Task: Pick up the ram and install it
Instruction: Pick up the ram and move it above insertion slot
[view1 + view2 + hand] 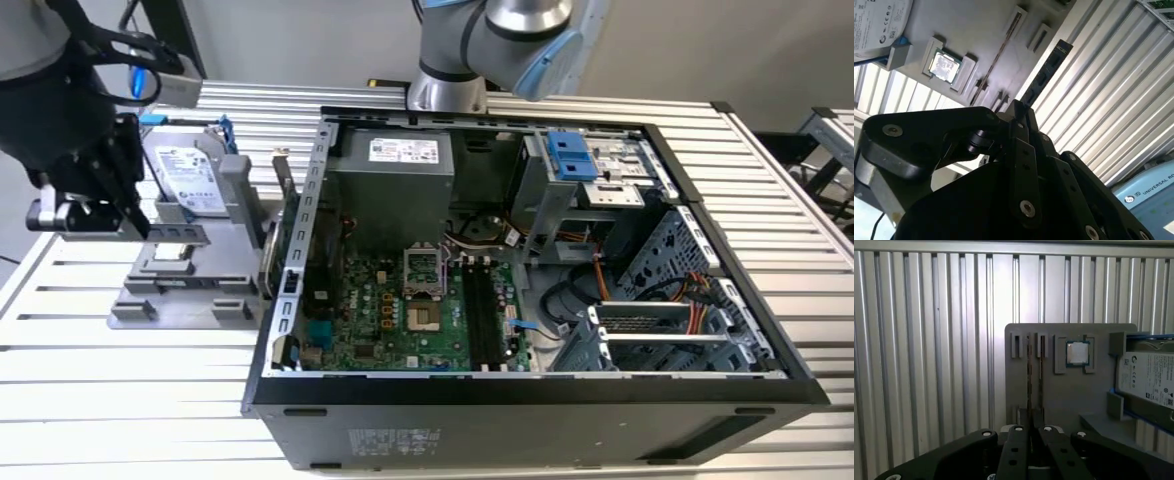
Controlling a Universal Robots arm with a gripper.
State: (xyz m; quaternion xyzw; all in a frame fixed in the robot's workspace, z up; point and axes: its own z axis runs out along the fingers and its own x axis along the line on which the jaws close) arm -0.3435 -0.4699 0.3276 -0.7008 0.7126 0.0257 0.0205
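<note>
Seems clamped on the ram (1046, 75), jaws nearly together, in the second wrist view. Seen edge-on ahead of the gripper (1031, 429) in the first wrist view.

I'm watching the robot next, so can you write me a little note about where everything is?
Gripper: shut on the ram, a long, thin, dark stick, beside the flat grey holder tray.
Done: the ram is gripped.
Left: it is not yet in the long black motherboard slots inside the open black computer case.
</note>
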